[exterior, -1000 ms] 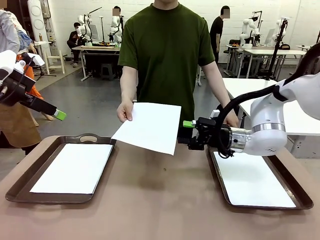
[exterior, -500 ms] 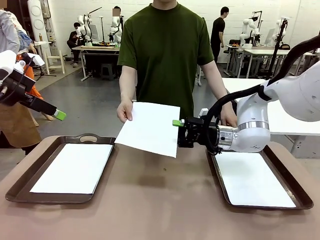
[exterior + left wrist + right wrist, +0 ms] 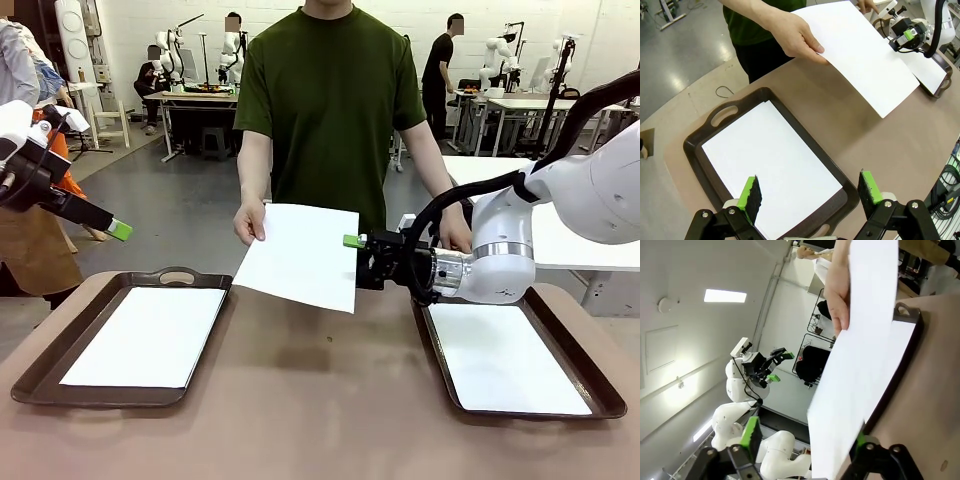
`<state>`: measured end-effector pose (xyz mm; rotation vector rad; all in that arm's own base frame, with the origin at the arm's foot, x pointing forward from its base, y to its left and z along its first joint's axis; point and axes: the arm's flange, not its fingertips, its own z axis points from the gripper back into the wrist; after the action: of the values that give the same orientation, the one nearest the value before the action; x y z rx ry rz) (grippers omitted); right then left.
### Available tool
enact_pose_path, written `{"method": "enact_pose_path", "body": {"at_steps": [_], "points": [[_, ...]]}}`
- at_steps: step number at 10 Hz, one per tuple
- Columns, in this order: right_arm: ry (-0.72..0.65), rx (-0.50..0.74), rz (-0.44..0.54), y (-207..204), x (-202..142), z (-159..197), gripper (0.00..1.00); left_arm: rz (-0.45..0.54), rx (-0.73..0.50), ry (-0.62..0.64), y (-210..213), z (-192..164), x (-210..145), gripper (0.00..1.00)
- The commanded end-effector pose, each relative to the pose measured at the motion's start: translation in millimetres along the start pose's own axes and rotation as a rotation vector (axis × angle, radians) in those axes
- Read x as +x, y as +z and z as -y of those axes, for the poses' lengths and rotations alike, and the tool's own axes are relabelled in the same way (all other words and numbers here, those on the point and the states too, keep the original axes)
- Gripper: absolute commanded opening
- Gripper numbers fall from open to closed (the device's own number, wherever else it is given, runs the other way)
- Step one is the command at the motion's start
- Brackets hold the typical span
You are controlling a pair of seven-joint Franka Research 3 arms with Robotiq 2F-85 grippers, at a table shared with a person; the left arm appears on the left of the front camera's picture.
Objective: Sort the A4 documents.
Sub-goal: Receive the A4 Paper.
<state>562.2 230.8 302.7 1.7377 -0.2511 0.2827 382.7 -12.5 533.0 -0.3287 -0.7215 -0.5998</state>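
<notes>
The person's hand holds a sheet out above the worktop's far middle, offering it; the right hand straddles its near edge, fingers partly narrowed, grip not yet sure; the left hand hangs wide over the left tray, whose sheet lies flat

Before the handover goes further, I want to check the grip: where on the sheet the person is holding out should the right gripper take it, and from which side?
Probably the free edge nearest the right gripper, coming in level from the robot's right. The person's hand pinches the opposite edge of the held sheet, which hangs in the air, so one finger can pass above and one below.
</notes>
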Motion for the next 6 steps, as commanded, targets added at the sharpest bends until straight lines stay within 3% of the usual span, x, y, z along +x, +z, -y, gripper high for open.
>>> {"method": "enact_pose_path", "body": {"at_steps": [1, 2, 3, 4, 5, 6], "points": [[-0.009, 0.044, 0.02, -8.4, 9.2, 5.7, 0.65, 0.001, -0.002, -0.019, -1.3, -0.4, -1.8, 1.0], [-0.016, 0.048, 0.018, -8.5, 8.5, 6.7, 0.62, 0.001, -0.002, -0.019, -1.3, -0.4, -1.8, 1.0], [-0.027, 0.056, 0.021, -8.9, 8.4, 8.7, 0.47, 0.001, -0.002, -0.019, -1.3, -0.4, -1.8, 1.0], [-0.033, 0.056, 0.021, -8.9, 8.1, 10.8, 0.44, 0.001, -0.002, -0.019, -1.3, -0.4, -1.8, 1.0], [-0.04, 0.053, 0.021, -8.9, 7.7, 13.6, 0.29, 0.001, -0.002, -0.019, -1.3, -0.4, -1.8, 1.0], [-0.046, 0.048, 0.024, -8.0, 7.5, 17.6, 0.25, 0.001, -0.002, -0.019, -1.3, -0.4, -1.8, 1.0]]}}
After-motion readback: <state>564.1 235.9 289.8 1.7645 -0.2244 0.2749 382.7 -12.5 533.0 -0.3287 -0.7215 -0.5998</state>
